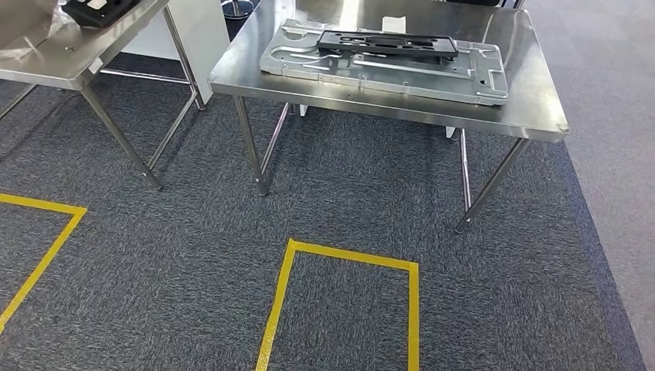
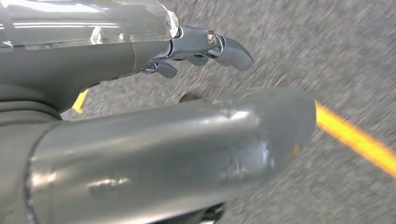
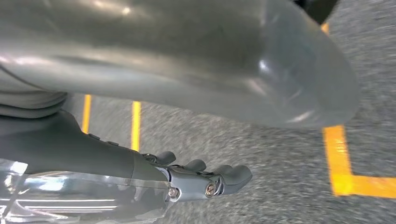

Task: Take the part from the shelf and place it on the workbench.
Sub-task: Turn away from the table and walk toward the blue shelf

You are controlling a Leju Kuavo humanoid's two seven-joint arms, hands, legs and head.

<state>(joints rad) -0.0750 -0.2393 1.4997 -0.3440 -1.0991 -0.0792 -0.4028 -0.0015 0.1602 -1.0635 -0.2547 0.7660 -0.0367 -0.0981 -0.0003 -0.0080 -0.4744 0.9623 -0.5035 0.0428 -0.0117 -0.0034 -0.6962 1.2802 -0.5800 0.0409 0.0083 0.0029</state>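
So the black part [image 1: 395,43] is seen lying flat on a silver metal plate [image 1: 386,66], which is set on the steel workbench [image 1: 533,108]. Both hands are hung over grey carpet [image 1: 193,255] with yellow tape lines [image 1: 351,259]; left hand [image 2: 154,116] and right hand [image 3: 182,116] are empty, fingers loosely spread

Left hand [image 2: 187,93] hangs empty over grey carpet [image 2: 327,56], fingers [image 2: 231,49] extended. A yellow tape line [image 2: 359,142] runs just beyond the thumb [image 2: 187,154].
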